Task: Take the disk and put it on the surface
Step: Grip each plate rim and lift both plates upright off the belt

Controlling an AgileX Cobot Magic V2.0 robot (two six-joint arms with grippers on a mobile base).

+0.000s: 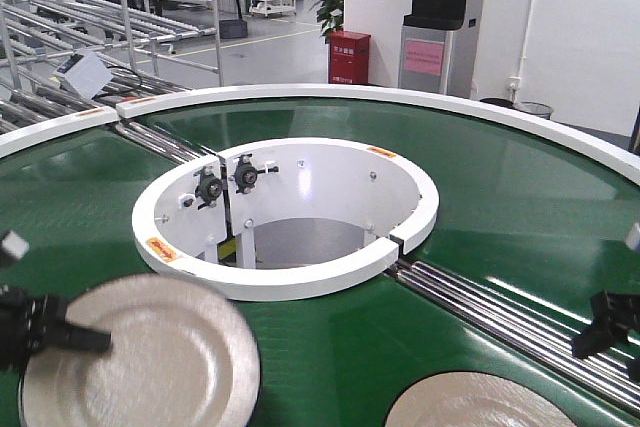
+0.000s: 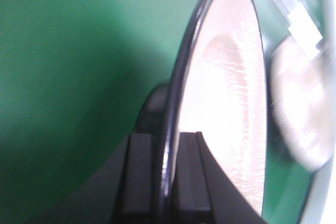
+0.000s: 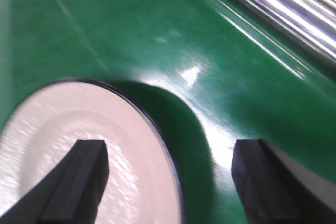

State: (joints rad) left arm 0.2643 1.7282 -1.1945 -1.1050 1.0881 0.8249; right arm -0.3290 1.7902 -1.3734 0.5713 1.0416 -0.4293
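Observation:
A pale disk with a dark rim point(image 1: 150, 357) is at the lower left over the green belt, blurred, with my left gripper point(image 1: 92, 339) shut on its left edge. The left wrist view shows the disk point(image 2: 226, 103) edge-on, its rim pinched in the left gripper point(image 2: 167, 145). A second disk point(image 1: 480, 405) lies flat on the belt at the bottom right. My right gripper point(image 3: 170, 150) hangs open over this second disk's point(image 3: 63, 140) right edge, one finger above the disk and the other above the belt. The dark tabletop surface is out of view.
The green ring conveyor belt point(image 1: 500, 177) has a white inner ring point(image 1: 290, 277) around a central well. Shiny metal rollers point(image 1: 480, 297) cross the belt on the right, close to my right gripper point(image 1: 592, 339). Metal racks point(image 1: 90, 17) stand behind at the left.

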